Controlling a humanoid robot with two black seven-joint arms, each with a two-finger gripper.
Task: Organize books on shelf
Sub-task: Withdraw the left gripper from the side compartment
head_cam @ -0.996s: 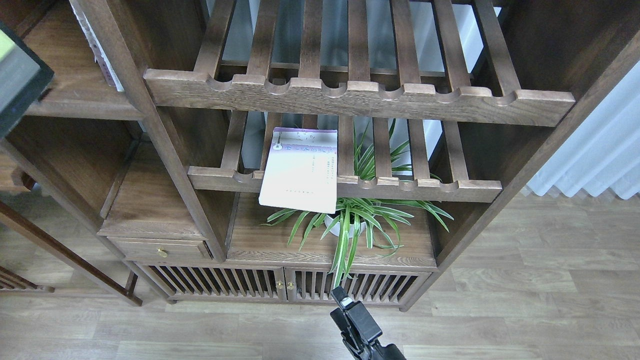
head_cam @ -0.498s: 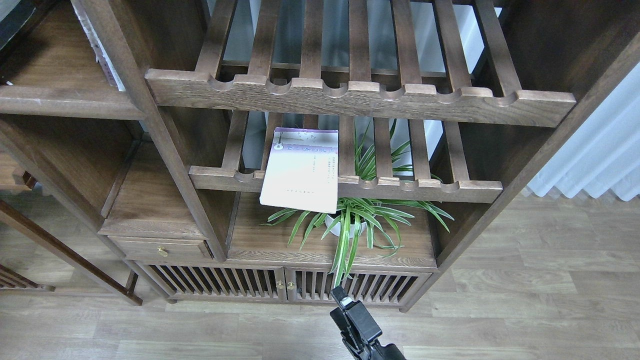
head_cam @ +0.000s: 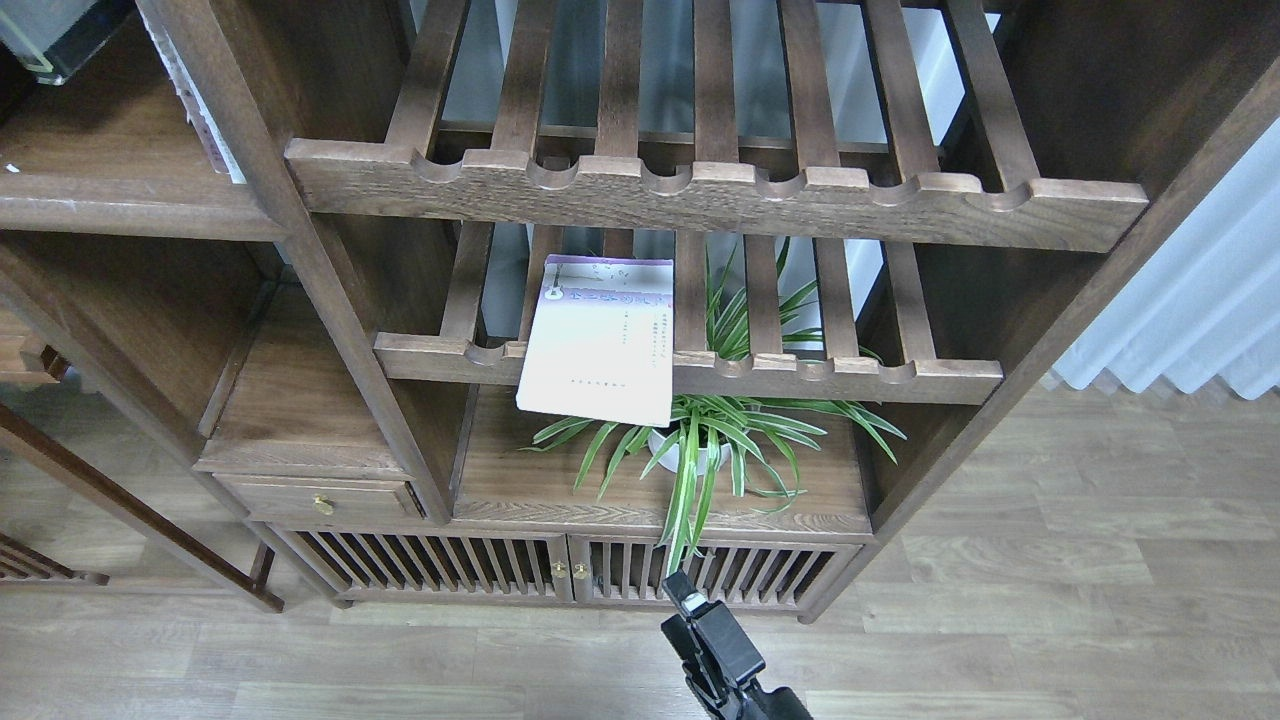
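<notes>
The pale lavender-white book (head_cam: pixel 600 340) lies flat on the lower slatted rack (head_cam: pixel 830 378), with its near end sticking out over the scalloped front rail. A corner of a grey-black book (head_cam: pixel 50 35) shows at the top left, above the flat dark-brown shelf (head_cam: pixel 130 195). A thin book (head_cam: pixel 190 95) stands on that shelf against the upright post, with its pale page edges showing. The red book is out of view. My right gripper (head_cam: pixel 683 592) is low at the bottom centre, dark and seen end-on, apart from every book. My left gripper is out of view.
An upper slatted rack (head_cam: pixel 700 195) overhangs the lower one. A potted spider plant (head_cam: pixel 700 445) stands on the board under the lavender book. Below are a small drawer (head_cam: pixel 320 497) and slatted cabinet doors (head_cam: pixel 560 570). A white curtain (head_cam: pixel 1200 300) hangs at the right over wood flooring.
The grey-black book at the left edge has moved up and back to the top left corner, over the flat shelf. The lavender book and my right arm have not moved.
</notes>
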